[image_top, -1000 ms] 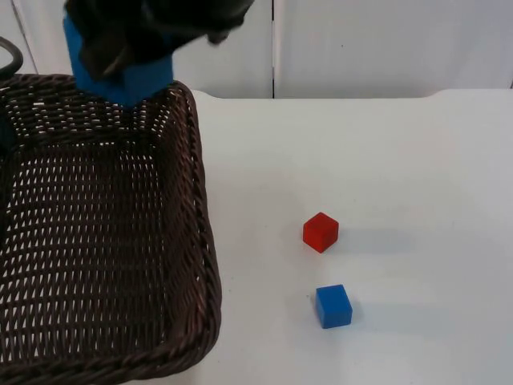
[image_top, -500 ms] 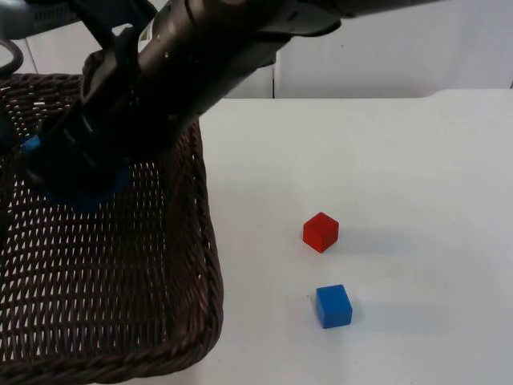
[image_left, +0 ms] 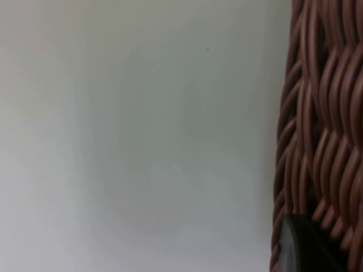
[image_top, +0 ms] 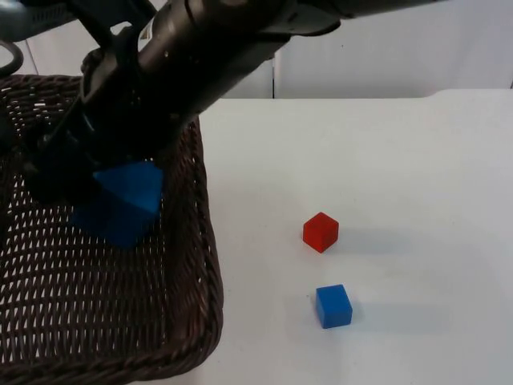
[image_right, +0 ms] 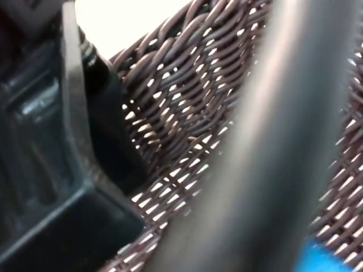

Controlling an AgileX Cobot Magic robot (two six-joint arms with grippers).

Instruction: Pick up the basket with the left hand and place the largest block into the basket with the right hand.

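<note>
Reaching into the wicker basket (image_top: 188,265), the right gripper (image_top: 56,172) sits just above the large blue block (image_top: 120,204), which lies tilted on the basket floor; its fingers have parted. The left gripper (image_left: 300,249) is at the basket's rim, grip undetermined. On the white table (image_top: 401,160) beside the basket stand a red block (image_top: 321,232) and a small blue block (image_top: 333,306).

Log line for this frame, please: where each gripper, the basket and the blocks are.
left gripper: at basket rim | right gripper: inside basket, beside large blue block | red block, small blue block: on table
</note>
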